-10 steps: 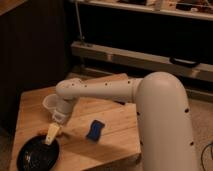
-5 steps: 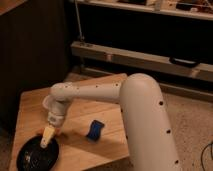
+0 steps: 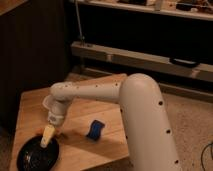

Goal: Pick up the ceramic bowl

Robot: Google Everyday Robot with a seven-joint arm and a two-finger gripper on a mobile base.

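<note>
The ceramic bowl (image 3: 33, 159), black and glossy, sits at the near left corner of the wooden bench (image 3: 31, 106), close to its front edge. The robot's white arm (image 3: 145, 115) rises large at the right of the view, bends over the benchtop and reaches down to the left. At its tip, the pale yellow end effector (image 3: 46, 136) points downward at the bowl's far right rim (right at the rim, or just above it; contact cannot be judged from this angle). Whether the end effector is spread, pressed together or pinching the rim cannot be told here. A small blue object (image 3: 94, 129) lies on the bench to the right of the bowl, apart from it and near the arm's shadow. Behind the bench a long pale rail (image 3: 140, 57) runs across a dark background, and speckled floor (image 3: 196, 117) shows at the right.
</note>
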